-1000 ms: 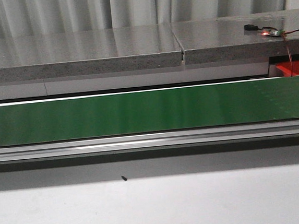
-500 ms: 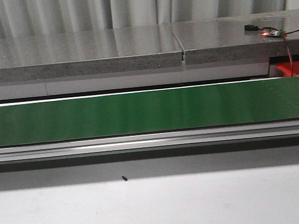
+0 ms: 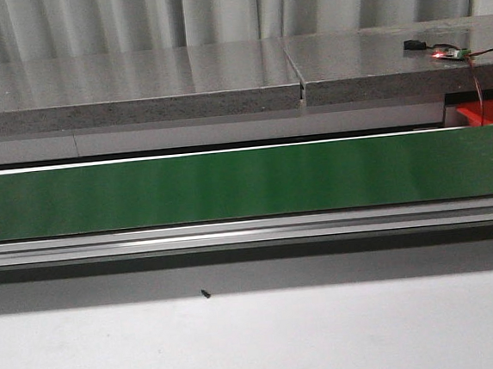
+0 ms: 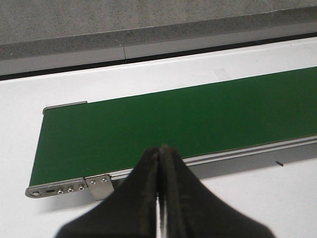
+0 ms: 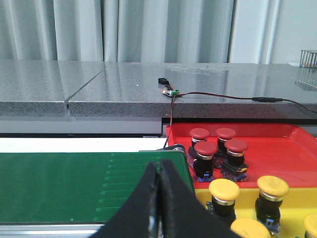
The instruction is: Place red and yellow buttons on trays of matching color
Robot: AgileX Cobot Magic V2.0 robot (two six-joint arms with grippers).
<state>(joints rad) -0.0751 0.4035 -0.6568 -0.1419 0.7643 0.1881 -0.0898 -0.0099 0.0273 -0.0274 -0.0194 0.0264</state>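
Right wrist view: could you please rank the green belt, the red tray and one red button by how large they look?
1. Green belt, the widest area.
2. Red tray, though part of it is cut off at the picture's edge.
3. Red button, clearly the smallest.
The belt lies nearer the camera, so its lead may be exaggerated.

red buttons upright: red tray | yellow buttons upright: yellow tray

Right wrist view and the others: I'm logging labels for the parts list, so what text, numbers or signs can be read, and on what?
None can be read: the red buttons, yellow buttons, red tray, green conveyor belt and small circuit board show no legible text.
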